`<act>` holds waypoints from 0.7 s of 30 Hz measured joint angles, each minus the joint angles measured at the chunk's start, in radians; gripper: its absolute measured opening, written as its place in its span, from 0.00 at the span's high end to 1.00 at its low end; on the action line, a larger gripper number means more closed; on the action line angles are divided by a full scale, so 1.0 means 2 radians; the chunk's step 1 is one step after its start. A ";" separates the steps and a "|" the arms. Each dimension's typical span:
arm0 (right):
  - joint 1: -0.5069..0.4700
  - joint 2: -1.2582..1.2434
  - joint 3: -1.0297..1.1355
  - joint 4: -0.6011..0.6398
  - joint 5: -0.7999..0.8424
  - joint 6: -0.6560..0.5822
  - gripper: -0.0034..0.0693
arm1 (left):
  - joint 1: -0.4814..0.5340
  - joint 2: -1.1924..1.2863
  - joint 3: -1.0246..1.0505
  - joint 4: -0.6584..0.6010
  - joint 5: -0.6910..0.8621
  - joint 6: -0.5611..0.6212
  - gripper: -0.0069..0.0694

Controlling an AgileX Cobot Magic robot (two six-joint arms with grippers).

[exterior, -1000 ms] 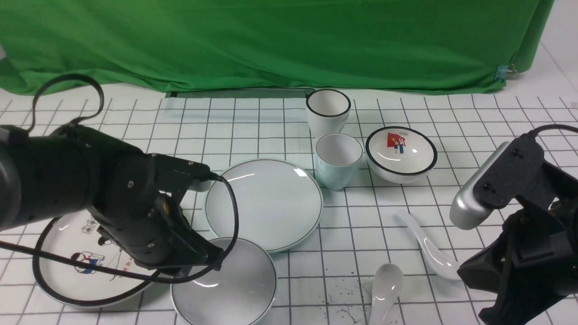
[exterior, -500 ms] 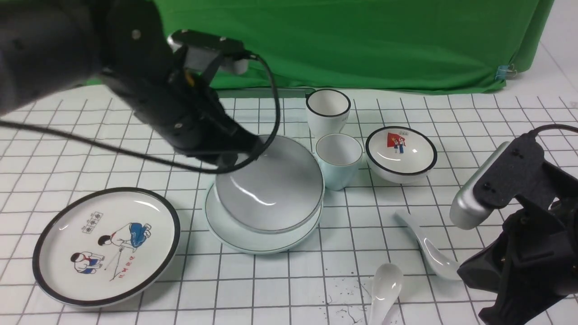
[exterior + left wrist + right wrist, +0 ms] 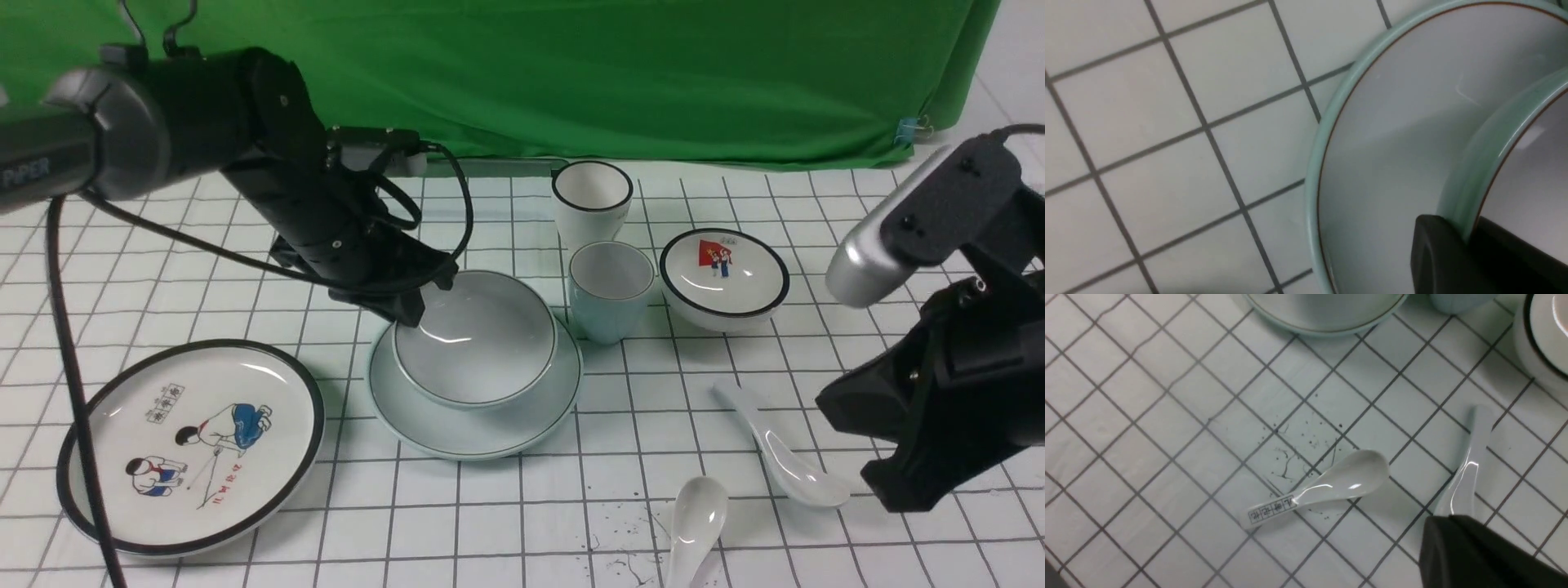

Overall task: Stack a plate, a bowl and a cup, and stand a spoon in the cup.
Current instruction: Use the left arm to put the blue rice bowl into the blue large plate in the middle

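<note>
Far left, the cartoon plate [image 3: 192, 445] sits out of play. The left gripper [image 3: 412, 314] is pinching the bowl [image 3: 478, 347] by its far-left rim, one finger inside and one outside, and the bowl sits in the plate [image 3: 482, 437], or as good as, so step one looks nearly done pending release. To the right, the cup [image 3: 611, 294] stands on the table just beside the plate, not yet stacked. Further right a spoon [image 3: 775, 445] lies flat, untouched. The right gripper [image 3: 902, 482] hovers just beside it, fingers pressed together.
</note>
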 joint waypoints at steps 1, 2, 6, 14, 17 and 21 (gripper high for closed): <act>0.000 0.006 -0.006 -0.002 0.005 0.000 0.94 | 0.000 0.002 0.000 0.000 -0.002 0.000 0.92; 0.000 0.014 -0.014 -0.008 0.009 0.001 0.94 | 0.000 0.004 0.000 0.000 -0.004 0.000 0.92; 0.000 0.046 -0.038 -0.030 0.020 0.007 0.94 | 0.000 0.010 0.000 0.005 -0.009 0.000 0.92; -0.003 0.128 -0.121 -0.046 0.065 0.011 0.94 | 0.000 0.012 -0.001 0.010 -0.014 0.000 0.80; -0.021 0.156 -0.156 -0.046 0.072 0.009 0.94 | 0.000 0.010 -0.002 0.013 -0.012 0.000 0.64; -0.054 0.195 -0.203 -0.047 0.079 0.009 0.94 | 0.000 -0.013 -0.016 0.030 0.018 -0.002 0.46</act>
